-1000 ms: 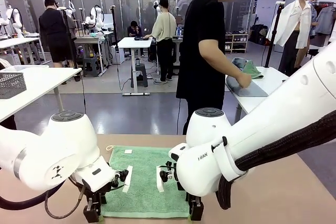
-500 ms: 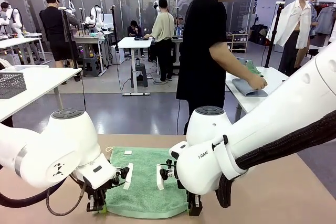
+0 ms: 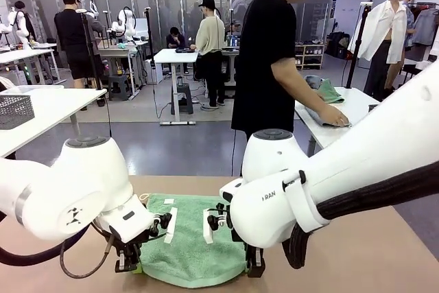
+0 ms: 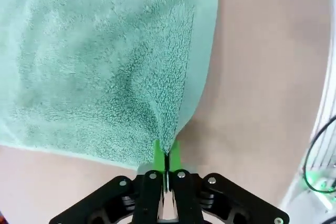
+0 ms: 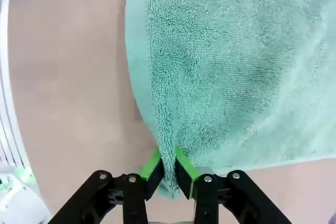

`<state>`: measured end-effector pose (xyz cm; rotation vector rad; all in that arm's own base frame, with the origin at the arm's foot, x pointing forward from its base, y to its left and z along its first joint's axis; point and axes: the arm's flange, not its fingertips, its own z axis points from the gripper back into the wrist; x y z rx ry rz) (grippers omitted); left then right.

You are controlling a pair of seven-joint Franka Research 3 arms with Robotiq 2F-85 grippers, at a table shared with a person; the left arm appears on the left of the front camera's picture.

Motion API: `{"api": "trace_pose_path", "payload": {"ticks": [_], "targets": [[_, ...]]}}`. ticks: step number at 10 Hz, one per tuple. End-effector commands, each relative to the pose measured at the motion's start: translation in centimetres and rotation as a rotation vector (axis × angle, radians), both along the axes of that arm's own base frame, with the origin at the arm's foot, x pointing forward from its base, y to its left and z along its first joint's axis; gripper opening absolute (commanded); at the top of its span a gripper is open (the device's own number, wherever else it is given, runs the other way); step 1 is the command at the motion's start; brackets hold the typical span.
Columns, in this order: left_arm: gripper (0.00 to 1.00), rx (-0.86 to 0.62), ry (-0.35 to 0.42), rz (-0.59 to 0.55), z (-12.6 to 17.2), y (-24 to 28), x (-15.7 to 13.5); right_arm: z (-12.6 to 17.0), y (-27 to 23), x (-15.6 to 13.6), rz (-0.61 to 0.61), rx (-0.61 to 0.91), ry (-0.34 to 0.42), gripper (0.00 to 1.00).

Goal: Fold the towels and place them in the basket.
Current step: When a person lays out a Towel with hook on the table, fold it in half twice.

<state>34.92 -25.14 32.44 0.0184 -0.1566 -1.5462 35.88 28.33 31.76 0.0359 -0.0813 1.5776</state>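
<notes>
A mint green towel (image 3: 194, 238) lies on the tan table between my two arms, its near edge lifted. My left gripper (image 3: 129, 264) is shut on the towel's near left corner; in the left wrist view the green pads (image 4: 158, 153) pinch the terry cloth (image 4: 105, 61). My right gripper (image 3: 253, 270) is shut on the near right corner, and in the right wrist view its pads (image 5: 185, 167) clamp the towel's hem (image 5: 226, 61). A person (image 3: 271, 66) stands at the far side, hands on a blue-grey towel (image 3: 322, 116) on the side table. A grey mesh basket (image 3: 14, 110) stands on the left table.
Bare tan tabletop (image 3: 384, 252) runs to the right of the towel. A green cloth (image 3: 328, 91) lies on the white side table (image 3: 357, 104) at right. Other people and tables are farther back in the room.
My left gripper has closed on the towel's near left corner. Both grippers have risen a little, lifting the towel's near edge off the table. The person's hands shifted on the blue-grey towel.
</notes>
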Motion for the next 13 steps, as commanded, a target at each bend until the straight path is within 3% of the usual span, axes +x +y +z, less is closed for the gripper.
{"api": "trace_pose_path", "payload": {"ticks": [1, 4, 7, 8, 13], "targets": [[0.0, -0.015, 0.015, 0.014, 2.7, 1.9, -4.9, 3.5, 0.1, -1.4, -0.013, -0.01, -0.02, 0.0], [0.01, -0.032, 0.028, 0.031, 6.2, 1.2, -5.6, 7.3, -0.1, -1.9, 0.007, -0.007, -0.061, 0.0], [0.01, -0.032, -0.014, 0.047, 8.1, 0.3, -3.7, 8.4, 0.3, -0.1, 0.018, 0.013, -0.085, 0.0], [0.01, -0.02, -0.006, 0.063, 8.3, 0.3, -1.8, 8.0, 0.7, 1.7, 0.038, 0.034, -0.063, 0.0], [0.01, 0.066, -0.01, 0.001, 7.8, -0.9, 9.4, 4.4, 1.2, 11.3, 0.063, 0.014, -0.095, 0.0]]}}
